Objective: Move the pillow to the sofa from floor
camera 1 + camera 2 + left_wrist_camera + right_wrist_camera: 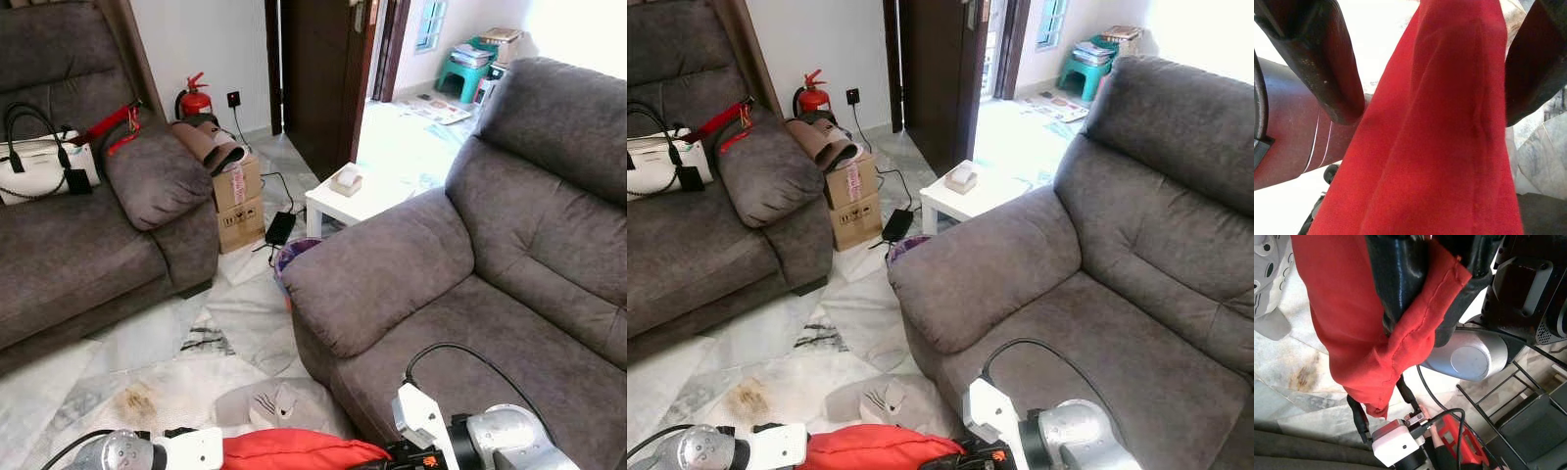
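The place was a home living room. Two grey fabric sofas stood at an angle to each other, one on the right and another on the left that carried a white handbag. Between them ran a pale marble-tiled floor. A small white table stood near a dark wooden door that opened onto a bright room. Stacked cardboard boxes and a red fire extinguisher sat by the white wall.

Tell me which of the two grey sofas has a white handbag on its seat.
The sofa on the robot's left, carrying the white handbag. The nearer sofa on the right has a bare seat.
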Tool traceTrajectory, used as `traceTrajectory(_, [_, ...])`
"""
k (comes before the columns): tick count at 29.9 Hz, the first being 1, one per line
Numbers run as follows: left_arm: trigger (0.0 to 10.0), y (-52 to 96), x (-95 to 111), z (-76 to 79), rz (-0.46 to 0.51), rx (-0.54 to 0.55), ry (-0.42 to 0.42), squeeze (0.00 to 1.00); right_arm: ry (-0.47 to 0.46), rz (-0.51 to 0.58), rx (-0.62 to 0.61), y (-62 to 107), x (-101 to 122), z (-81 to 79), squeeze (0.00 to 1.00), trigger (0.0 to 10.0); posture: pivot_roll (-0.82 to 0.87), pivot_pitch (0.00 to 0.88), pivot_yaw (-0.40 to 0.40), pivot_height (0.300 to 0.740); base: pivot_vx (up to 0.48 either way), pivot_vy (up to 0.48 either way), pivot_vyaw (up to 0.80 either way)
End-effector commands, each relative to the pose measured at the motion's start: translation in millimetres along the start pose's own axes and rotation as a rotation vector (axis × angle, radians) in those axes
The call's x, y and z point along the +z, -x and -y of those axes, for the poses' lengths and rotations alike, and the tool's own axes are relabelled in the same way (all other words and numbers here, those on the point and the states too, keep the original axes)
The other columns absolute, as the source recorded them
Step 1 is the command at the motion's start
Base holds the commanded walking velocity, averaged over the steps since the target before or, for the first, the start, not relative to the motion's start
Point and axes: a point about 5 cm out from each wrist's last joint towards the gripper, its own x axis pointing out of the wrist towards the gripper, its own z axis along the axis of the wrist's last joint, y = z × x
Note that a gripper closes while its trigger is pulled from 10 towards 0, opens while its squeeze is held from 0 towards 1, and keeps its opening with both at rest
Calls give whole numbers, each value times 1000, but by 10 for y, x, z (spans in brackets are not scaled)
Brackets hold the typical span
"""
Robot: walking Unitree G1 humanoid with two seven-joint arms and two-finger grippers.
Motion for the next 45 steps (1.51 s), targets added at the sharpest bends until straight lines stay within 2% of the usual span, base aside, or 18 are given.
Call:
traceTrajectory(1, [10000,-4,-27,12,-12,-3,5,0,84,61,30,-8,191,-41,0,10000,44,69,-9,740,0,0,0])
traceTrajectory(7, [10000,-16,-74,29,-28,9,23,0,81,55,26,5,184,-39,0,10000,44,77,-17,740,0,0,0])
traceTrajectory(11, [10000,8,-199,63,-84,14,37,0,79,50,23,14,179,-34,0,10000,42,80,-18,740,0,0,0])
traceTrajectory(16, [10000,32,-262,74,-102,35,54,0,78,49,22,19,177,-34,0,10000,42,82,-19,740,0,0,0])
traceTrajectory(22, [10000,30,-299,32,-123,121,44,0,81,48,30,-6,181,-46,0,10000,46,84,-21,740,0,0,0])
traceTrajectory(23, [7098,11,-279,22,-113,144,50,0,82,49,31,-9,187,-48,0,10000,41,83,-20,740,0,0,0])
traceTrajectory(24, [7098,6,-275,19,-111,150,52,0,82,49,32,-9,188,-48,0,10000,41,83,-20,740,0,0,0])
traceTrajectory(25, [0,-4,-266,19,-106,153,55,0,83,49,31,-9,188,-46,0,10000,40,84,-22,740,0,0,0])
traceTrajectory(36, [0,-54,-223,32,-84,120,71,0,81,43,26,12,178,-48,0,10000,34,83,-23,740,0,0,0])
traceTrajectory(45, [0,-47,-301,117,-121,59,89,0,79,33,23,18,161,-43,0,10000,37,83,-24,740,0,0,0])
